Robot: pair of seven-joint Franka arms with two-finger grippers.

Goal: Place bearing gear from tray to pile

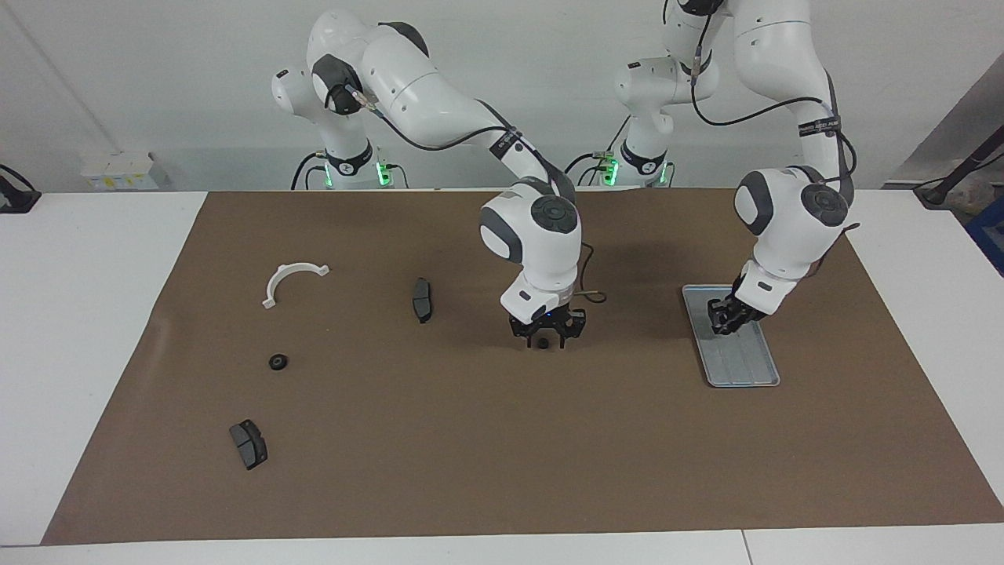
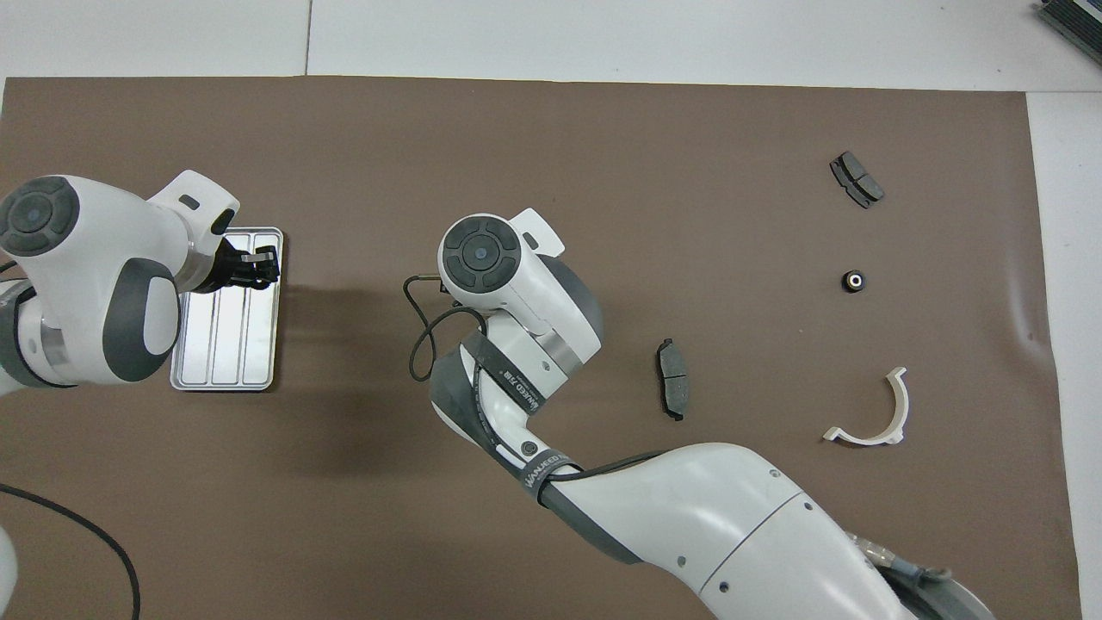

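Note:
The silver tray (image 1: 741, 365) lies toward the left arm's end of the mat and looks bare; it also shows in the overhead view (image 2: 228, 344). My left gripper (image 1: 725, 318) hangs low over the tray's end farther from the robots. My right gripper (image 1: 543, 339) is down at the mat's middle, open, with a small black bearing gear (image 1: 543, 343) between its fingers. In the overhead view its own hand hides both. Another black bearing gear (image 1: 278, 362) lies in the pile (image 2: 853, 280), between the white half-ring bracket (image 1: 292, 276) and a brake pad (image 1: 248, 443).
A second brake pad (image 1: 422, 299) lies on the brown mat (image 1: 439, 455) between the right gripper and the bracket. In the overhead view the bracket (image 2: 895, 413) and both pads (image 2: 672, 377) (image 2: 856, 179) show toward the right arm's end.

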